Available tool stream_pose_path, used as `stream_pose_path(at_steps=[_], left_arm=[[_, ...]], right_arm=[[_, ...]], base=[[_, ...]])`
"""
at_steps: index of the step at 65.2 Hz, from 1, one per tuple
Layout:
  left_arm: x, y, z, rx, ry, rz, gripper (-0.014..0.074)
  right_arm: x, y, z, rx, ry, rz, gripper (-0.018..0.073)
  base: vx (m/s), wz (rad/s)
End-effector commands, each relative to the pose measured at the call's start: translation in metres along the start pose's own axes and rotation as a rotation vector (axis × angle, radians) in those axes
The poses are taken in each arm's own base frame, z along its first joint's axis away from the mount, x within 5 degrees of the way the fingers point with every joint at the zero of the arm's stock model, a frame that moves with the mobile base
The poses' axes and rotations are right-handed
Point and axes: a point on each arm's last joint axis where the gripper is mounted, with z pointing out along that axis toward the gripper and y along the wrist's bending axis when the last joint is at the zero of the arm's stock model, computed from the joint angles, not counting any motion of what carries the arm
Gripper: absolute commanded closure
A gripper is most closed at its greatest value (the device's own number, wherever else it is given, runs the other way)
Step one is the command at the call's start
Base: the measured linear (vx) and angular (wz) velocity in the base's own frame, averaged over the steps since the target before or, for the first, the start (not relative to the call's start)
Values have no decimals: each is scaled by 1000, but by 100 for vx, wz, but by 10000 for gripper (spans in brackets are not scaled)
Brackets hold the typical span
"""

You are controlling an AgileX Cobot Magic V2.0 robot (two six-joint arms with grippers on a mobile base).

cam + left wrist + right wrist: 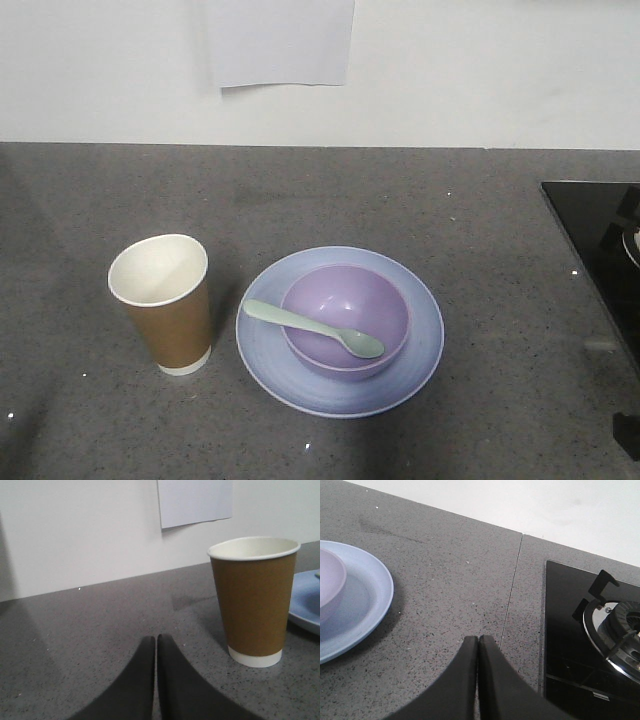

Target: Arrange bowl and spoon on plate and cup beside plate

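Note:
The lavender bowl [346, 318] sits in the middle of the pale blue plate [420, 350] on the grey counter. A mint spoon [312, 328] lies across the bowl, scoop inside and handle over its left rim. The brown paper cup [164, 302] stands upright just left of the plate. In the left wrist view, my left gripper [156, 639] is shut and empty, low over the counter, left of the cup [253, 600]. My right gripper [478, 639] is shut and empty, right of the plate [367, 605] and bowl [330, 587]. Neither gripper shows in the front view.
A black glass hob [600, 240] with a gas burner [615, 630] fills the counter's right side. A white wall with a taped paper sheet [280, 42] runs along the back. A seam in the counter [512, 585] lies between plate and hob.

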Motion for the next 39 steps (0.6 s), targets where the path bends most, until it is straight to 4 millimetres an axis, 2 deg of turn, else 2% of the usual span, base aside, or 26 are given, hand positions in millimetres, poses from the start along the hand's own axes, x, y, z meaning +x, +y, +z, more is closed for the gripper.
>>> stream_pose_path(at_steps=[1,39], left_arm=[[5,2,0,-28,-34,-18,603],[3,3,0,-51,-63,-44,603]], right_arm=[[-14,0,-3,-9,-80,-23,561],[-14,0,-3,-9,-80,-23,561]], base=[[0,0],[0,0]])
